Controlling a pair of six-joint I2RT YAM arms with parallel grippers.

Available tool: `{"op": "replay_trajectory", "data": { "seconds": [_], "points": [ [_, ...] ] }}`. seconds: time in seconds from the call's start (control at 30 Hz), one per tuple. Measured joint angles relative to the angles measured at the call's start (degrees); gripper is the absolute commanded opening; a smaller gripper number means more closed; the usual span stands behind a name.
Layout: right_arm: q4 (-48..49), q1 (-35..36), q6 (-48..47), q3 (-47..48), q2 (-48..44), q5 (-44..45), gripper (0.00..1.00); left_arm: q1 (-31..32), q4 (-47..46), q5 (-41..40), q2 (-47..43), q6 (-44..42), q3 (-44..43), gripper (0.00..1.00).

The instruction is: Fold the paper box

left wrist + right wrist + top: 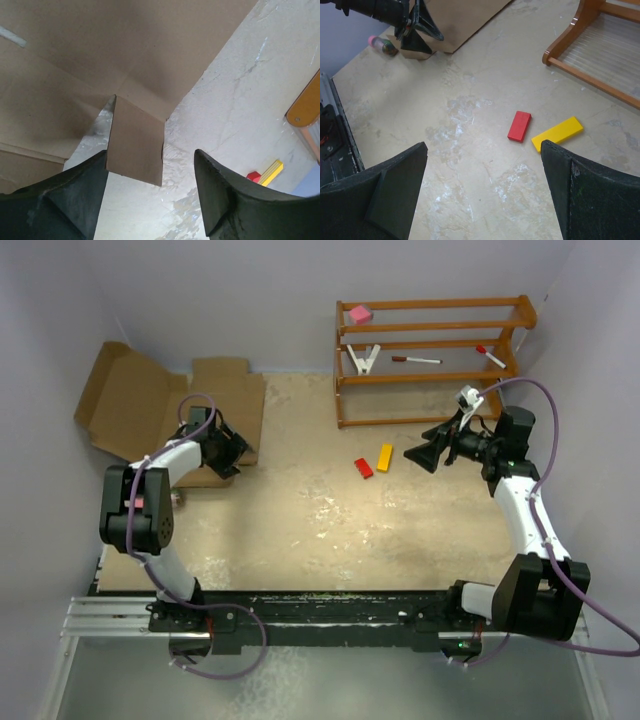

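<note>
Paper box (150, 405) lies flat at the tabletop's (300, 525) far left. Likely light and stiff, bending at creases; grab the small flap (135, 142). Left end effector (151, 165) gapes around the flap, not clamped. Right end effector (484, 146) released, empty.

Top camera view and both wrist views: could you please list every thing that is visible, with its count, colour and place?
paper box: 1, brown, opened flat, far left of table
rack: 1, orange-brown wood, far right
pink block: 1, pink, rack's top shelf
clip-like item: 1, white, rack's middle shelf
pen: 1, white with dark ends, middle shelf
red-tipped item: 1, white and red, middle shelf, right end
red block: 1, red, table centre
yellow block: 1, yellow, beside it
small item: 1, pink and green, near the box
table: 1, beige
left gripper: 1, black, open, a box flap between its fingers
right gripper: 1, black, open, near the blocks
</note>
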State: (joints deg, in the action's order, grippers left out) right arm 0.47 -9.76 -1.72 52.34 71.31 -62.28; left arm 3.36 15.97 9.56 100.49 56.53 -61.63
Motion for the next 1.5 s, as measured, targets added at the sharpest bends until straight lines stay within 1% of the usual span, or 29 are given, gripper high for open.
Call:
{"op": "replay_trajectory", "data": {
  "seconds": [0.03,0.1,0.13,0.2,0.23,0.27,0.47,0.6,0.67,0.8,0.97,1.13,1.4,1.5],
  "points": [
    [-0.1,0.0,0.0,0.1,0.0,0.0,1.00,0.0,-0.3,-0.2,0.2,0.3,0.0,0.66],
    [-0.2,0.0,0.0,0.2,0.0,0.0,1.00,0.0,-0.7,-0.5,0.7,1.0,0.0,0.51],
    [-0.2,0.0,0.0,0.2,0.0,0.0,1.00,0.0,-0.9,-0.7,1.1,1.2,0.0,0.42],
    [-0.2,0.0,0.0,0.2,0.0,0.0,1.00,0.0,-1.0,-0.9,1.7,1.5,0.0,0.17],
    [-0.2,0.0,0.0,0.2,0.0,0.0,1.00,0.0,-1.1,-1.0,1.8,1.6,0.0,0.07],
    [-0.2,0.0,0.0,0.2,0.0,0.0,1.00,0.0,-1.2,-1.0,1.8,1.8,0.1,0.05],
    [-0.2,0.0,0.0,0.2,0.0,0.0,1.00,0.1,-1.6,-1.0,1.6,2.4,0.7,0.05],
    [-0.2,0.0,0.0,0.2,0.0,0.1,1.00,1.6,-0.3,-1.5,-1.4,-0.3,2.1,0.05],
    [-0.2,0.0,0.0,0.2,0.0,0.1,1.00,4.4,1.9,-3.0,-5.0,-2.5,2.9,0.05],
    [-0.2,0.0,-0.1,0.2,0.0,0.1,1.00,12.9,4.9,-5.6,-15.8,-6.0,5.1,0.05],
    [-0.3,0.0,-0.3,0.2,0.0,0.1,1.00,18.4,7.4,-5.9,-26.8,-7.7,10.9,0.05],
    [-0.4,0.0,-0.5,0.2,0.1,0.2,1.00,23.2,12.2,-6.4,-30.2,-8.2,15.1,0.05],
    [-0.6,0.0,-0.9,0.2,1.9,1.3,1.00,31.4,18.5,-6.3,-34.4,-8.3,17.1,0.05],
    [-0.6,0.0,-1.1,0.2,2.6,1.2,1.00,33.4,19.3,-5.9,-36.0,-8.3,18.4,0.05]
  ]
}}
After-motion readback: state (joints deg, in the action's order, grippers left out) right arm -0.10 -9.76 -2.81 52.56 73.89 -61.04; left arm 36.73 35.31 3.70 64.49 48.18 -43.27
